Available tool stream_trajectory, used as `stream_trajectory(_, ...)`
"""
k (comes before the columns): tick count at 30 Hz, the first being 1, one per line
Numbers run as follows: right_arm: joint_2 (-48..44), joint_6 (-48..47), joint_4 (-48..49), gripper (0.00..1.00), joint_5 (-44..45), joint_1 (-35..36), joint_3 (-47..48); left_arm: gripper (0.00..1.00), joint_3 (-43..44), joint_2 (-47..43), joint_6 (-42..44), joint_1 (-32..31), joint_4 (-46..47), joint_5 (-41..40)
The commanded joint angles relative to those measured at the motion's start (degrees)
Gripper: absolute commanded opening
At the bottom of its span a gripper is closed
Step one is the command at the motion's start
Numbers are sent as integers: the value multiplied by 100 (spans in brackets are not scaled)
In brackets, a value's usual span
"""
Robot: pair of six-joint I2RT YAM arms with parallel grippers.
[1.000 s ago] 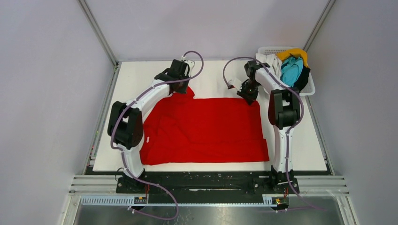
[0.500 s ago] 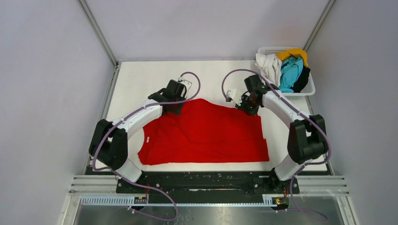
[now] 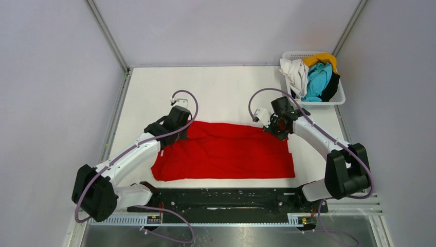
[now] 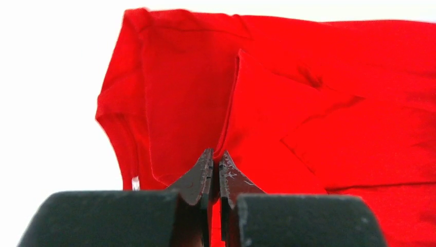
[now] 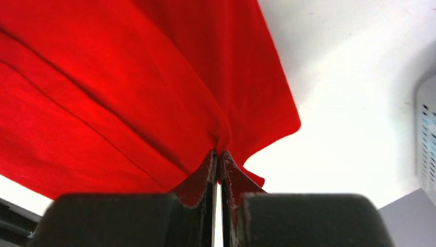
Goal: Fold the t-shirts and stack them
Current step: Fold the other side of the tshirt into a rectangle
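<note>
The large red t-shirt [image 3: 226, 152] lies on the white table, its far half pulled toward the near edge. My left gripper [image 3: 174, 133] is shut on the shirt's far-left edge; the wrist view shows its jaws pinching a red fold [image 4: 226, 128]. My right gripper [image 3: 277, 129] is shut on the far-right edge, cloth bunched at its tips [image 5: 221, 136]. White [image 3: 294, 72], turquoise [image 3: 318, 80], yellow [image 3: 321, 58] and black [image 3: 333, 85] shirts are piled in the basket.
The white lattice basket [image 3: 337, 100] stands at the table's far right corner; its wall shows in the right wrist view [image 5: 427, 134]. Bare white table [image 3: 226, 92] lies beyond the red shirt. Metal frame rails run along the table's edges.
Both grippers have drawn the red shirt's far edge toward the near side, folding it over itself. The arms have swung outward and toward the near edge.
</note>
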Motion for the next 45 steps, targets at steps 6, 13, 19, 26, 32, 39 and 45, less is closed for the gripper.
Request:
stream_trajectory(6, -520, 516, 369, 3, 637, 97, -188, 0, -558, -1639, -1590, -207, -400, -734)
stream_trajectory(13, -362, 733, 591, 11, 797, 99, -296, 0, -1183, -2206, -2664, -738, -1079, -523)
stream_trajectory(19, -247, 959, 430, 26, 1278, 99, -256, 12, -1687, -2255, -4053, -2220, -1727, -375)
stream_trajectory(26, -1345, 1679, 486, 93, 1303, 134, -613, 99, -821, -1959, -5150, -3467, -3302, -1146)
stream_trajectory(32, -2720, 2985, 1670, 100, 1498, 130, -1187, 99, -25, -1587, -4562, -3397, -2675, -1867)
stream_trajectory(39, -4021, 6060, 3324, 99, 1913, 117, -2352, 99, -653, -962, -2922, -1106, -364, 3)
stream_trajectory(45, -4255, 6226, 3419, 100, 1728, 117, -2669, 99, -1142, -379, -2476, -550, 977, 1426)
